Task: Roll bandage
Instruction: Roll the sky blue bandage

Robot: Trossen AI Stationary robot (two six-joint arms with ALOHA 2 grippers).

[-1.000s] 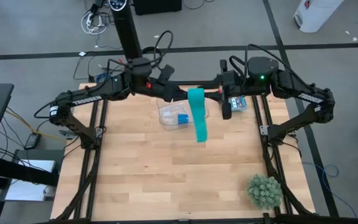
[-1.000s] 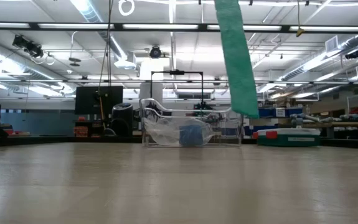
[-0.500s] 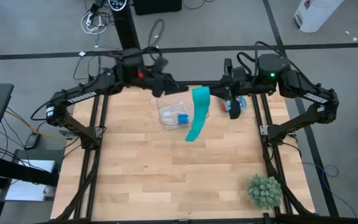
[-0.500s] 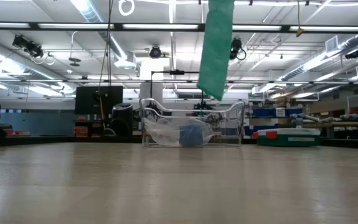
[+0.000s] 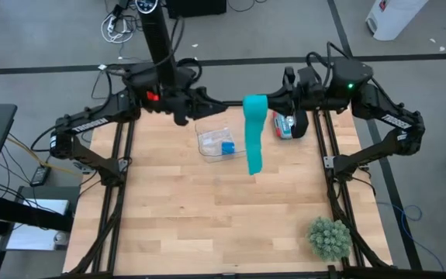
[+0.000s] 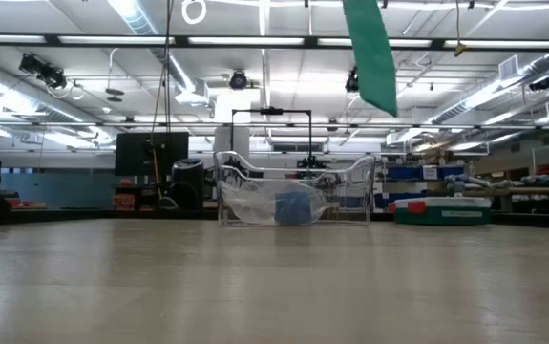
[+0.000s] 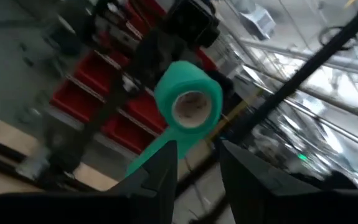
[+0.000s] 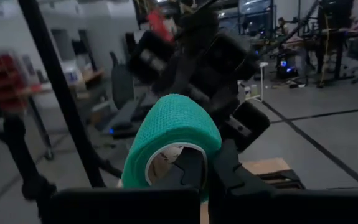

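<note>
The teal bandage is a small roll (image 5: pixel 255 103) held high above the table's far middle. Its loose tail (image 5: pixel 254 151) hangs straight down; the low view shows the tail's end (image 6: pixel 369 53) well clear of the table. My right gripper (image 5: pixel 279 101) comes level from the right and is shut on the roll. My left gripper (image 5: pixel 209 101) stands level to the roll's left, open and a short way off. In the left wrist view its gripper (image 7: pixel 197 149) faces the roll's cardboard core (image 7: pixel 190 107) without touching it. My right gripper holds the roll at its end nearest the gripper, by the wall (image 8: pixel 211 144) beside the core opening. One finger (image 8: pixel 190 169) seems to sit in the hollow core and the other (image 8: pixel 226 171) outside. The fingers come level from the table's right. The roll is lifted clear with its tail hanging slack.
A clear plastic container (image 5: pixel 216 139) with a blue roll (image 5: pixel 228 147) in it stands on the table's far middle, below the bandage. A red and white object (image 5: pixel 287 126) lies at the far right. A green spiky ball (image 5: pixel 330 237) sits at the near right corner.
My left gripper has come away from the roll and drawn back toward the table's left. My right gripper has rolled about its axis and risen with the roll. The tail has swung left and back and now hangs higher above the table.
</note>
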